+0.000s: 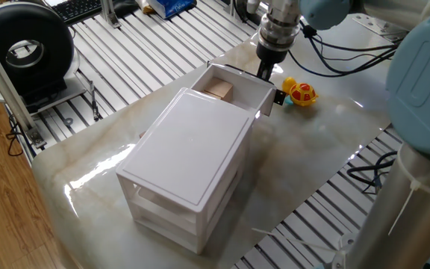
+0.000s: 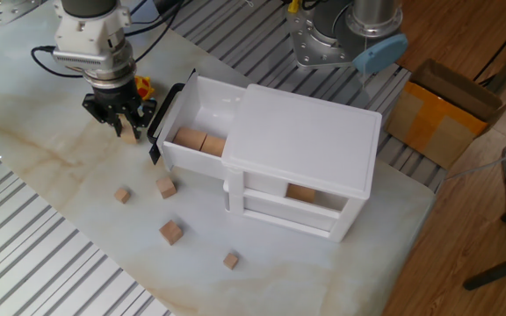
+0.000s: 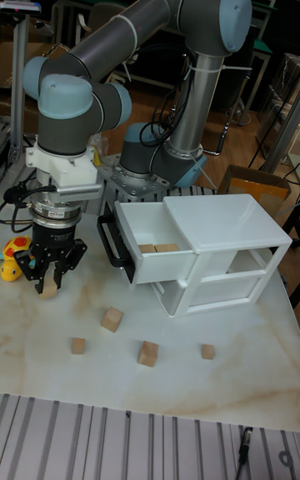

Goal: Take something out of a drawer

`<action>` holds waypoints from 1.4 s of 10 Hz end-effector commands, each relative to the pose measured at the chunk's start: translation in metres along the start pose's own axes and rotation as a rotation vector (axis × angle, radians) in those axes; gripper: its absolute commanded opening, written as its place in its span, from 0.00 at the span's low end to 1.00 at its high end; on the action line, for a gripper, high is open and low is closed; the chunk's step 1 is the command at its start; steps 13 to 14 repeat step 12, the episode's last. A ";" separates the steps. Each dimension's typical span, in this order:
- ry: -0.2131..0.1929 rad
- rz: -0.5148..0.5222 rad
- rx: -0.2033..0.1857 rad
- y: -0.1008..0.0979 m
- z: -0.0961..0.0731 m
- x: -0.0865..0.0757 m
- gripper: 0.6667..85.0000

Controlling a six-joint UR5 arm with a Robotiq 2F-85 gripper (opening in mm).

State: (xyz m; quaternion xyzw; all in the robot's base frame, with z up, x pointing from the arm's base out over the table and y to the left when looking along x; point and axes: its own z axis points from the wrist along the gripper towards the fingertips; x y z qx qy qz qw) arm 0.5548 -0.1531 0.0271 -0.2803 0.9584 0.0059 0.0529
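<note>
Drawer (image 2: 202, 123) glossy white plastic, fingers (image 3: 37, 273) gripping wooden cube (image 3: 48, 288)

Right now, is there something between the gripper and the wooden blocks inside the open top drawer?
Yes. The gripper, holding a wooden block, is outside the drawer, whose black-handled front wall stands between it and the blocks inside.
</note>
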 end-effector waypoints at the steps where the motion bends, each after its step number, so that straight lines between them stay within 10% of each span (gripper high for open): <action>1: -0.018 0.012 -0.030 0.006 -0.002 -0.003 0.66; 7: 0.011 -0.019 -0.054 0.019 -0.044 -0.007 0.62; 8: 0.015 0.014 -0.024 0.011 -0.045 -0.006 0.17; 9: 0.020 0.020 0.008 0.002 -0.044 -0.004 0.01; 14: 0.044 0.025 0.047 -0.010 -0.043 0.006 0.01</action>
